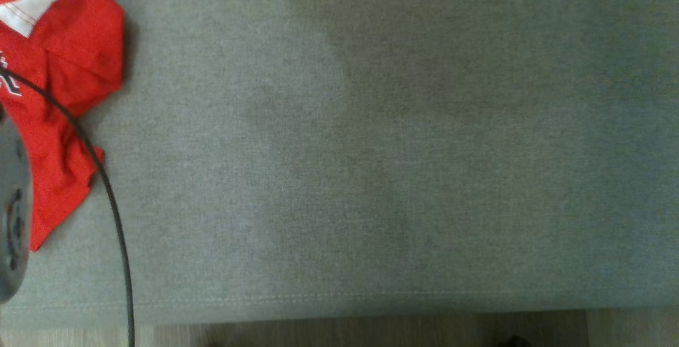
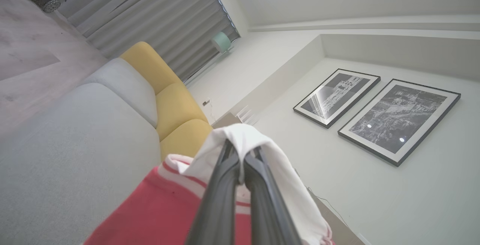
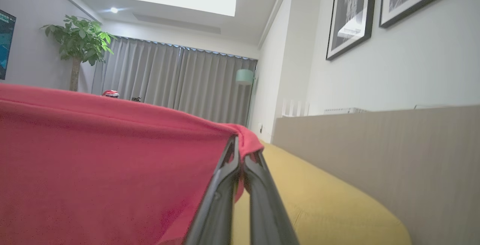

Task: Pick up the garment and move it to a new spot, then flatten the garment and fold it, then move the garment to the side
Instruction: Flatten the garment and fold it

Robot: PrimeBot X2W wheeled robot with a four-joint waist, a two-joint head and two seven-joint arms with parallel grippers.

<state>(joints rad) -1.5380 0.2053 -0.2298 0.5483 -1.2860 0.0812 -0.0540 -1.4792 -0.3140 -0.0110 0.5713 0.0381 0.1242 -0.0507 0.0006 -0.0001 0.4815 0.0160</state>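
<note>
1. Garment (image 1: 69, 71), red, white-trimmed: bunched at the left of the grey sofa seat (image 1: 371, 150).
2. Left claw (image 2: 243, 149): clamped on white trim. Right claw (image 3: 242, 149): clamped on red edge, fabric taut, likely for carrying spread.
3. Yellow cushions (image 2: 180, 106): beyond.

The left gripper (image 2: 242, 154) has two long dark-grey fingers (image 2: 219, 203) — smooth, faintly glossy, broad at the base and narrowing to slim tips. The right gripper (image 3: 241, 150) has the same pair, its fingers (image 3: 217, 207) smooth along the inner edge near the tips. The forearm (image 1: 10, 214) is a rounded mid-grey shell with a few dark round recesses — too blurred to tell if they are screws — and a thin black cable (image 1: 114, 214) curves beside it.
</note>
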